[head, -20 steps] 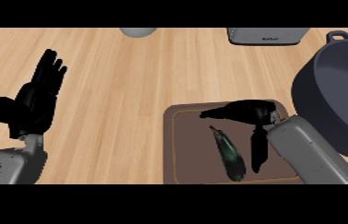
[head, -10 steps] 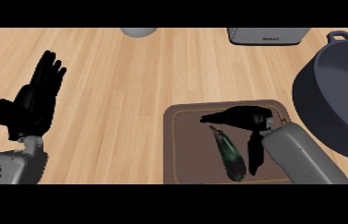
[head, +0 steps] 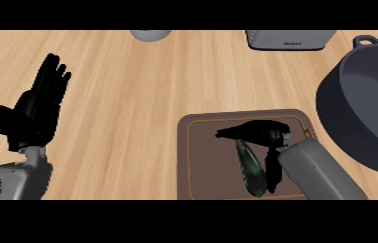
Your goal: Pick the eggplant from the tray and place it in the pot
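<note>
Right hand over the eggplant on the tray

The right hand point(head: 258, 133) hovered, fingers apart, above the eggplant point(head: 251, 168) on the tray point(head: 198, 157); the pot point(head: 347, 112) sat to its right, the left hand point(head: 40, 104) rested open.

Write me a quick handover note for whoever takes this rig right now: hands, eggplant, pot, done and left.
Right hand: over the tray, at the eggplant's upper end; the view does not show whether its fingers have closed on it.
Left hand: open, resting at the view's left, fingers up.
Eggplant: lying in the tray.
Pot: at the right edge, nothing visible inside.
Done: the reach to the eggplant.
Left: grasp, lift, carry right, place in the pot.
</note>
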You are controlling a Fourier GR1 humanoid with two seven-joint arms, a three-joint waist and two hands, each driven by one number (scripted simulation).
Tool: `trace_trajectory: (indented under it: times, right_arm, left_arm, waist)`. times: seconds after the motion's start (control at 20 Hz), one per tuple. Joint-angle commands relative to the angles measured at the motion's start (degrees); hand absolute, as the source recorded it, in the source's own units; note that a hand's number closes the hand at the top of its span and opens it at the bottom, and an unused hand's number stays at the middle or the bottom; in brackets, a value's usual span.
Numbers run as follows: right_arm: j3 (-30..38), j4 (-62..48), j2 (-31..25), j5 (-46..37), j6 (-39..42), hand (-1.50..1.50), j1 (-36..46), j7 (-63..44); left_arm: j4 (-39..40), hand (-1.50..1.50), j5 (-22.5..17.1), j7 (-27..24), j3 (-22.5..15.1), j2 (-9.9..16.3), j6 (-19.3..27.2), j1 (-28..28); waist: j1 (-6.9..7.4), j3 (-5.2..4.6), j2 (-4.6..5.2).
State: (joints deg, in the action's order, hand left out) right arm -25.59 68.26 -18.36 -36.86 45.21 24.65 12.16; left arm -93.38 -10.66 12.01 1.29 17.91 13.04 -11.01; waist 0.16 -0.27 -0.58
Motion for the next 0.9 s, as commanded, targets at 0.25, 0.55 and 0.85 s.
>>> trace_trajectory:
  times: [0.25,0.55,0.85]
  right_arm:
    - [-4.24,-4.91,0.15,-7.75,-7.12,1.5,0.04,12.28]
    - [-3.37,-3.92,-0.92,-8.43,-6.74,1.5,-0.77,14.17]
    - [4.63,14.68,1.35,-11.06,-20.43,1.5,-17.23,-9.75]
  left_arm:
    - [-3.16,0.0,2.9,0.92,-1.19,-2.47,0.67,1.57]
    - [1.94,0.0,-1.63,-0.33,4.07,0.88,-5.38,-0.28]
    - [-1.84,0.0,2.28,0.94,2.21,-1.78,0.49,3.49]
  waist:
    - [0.26,0.3,0.62]
    - [-0.01,0.27,0.67]
    - [-5.14,0.18,-0.87]
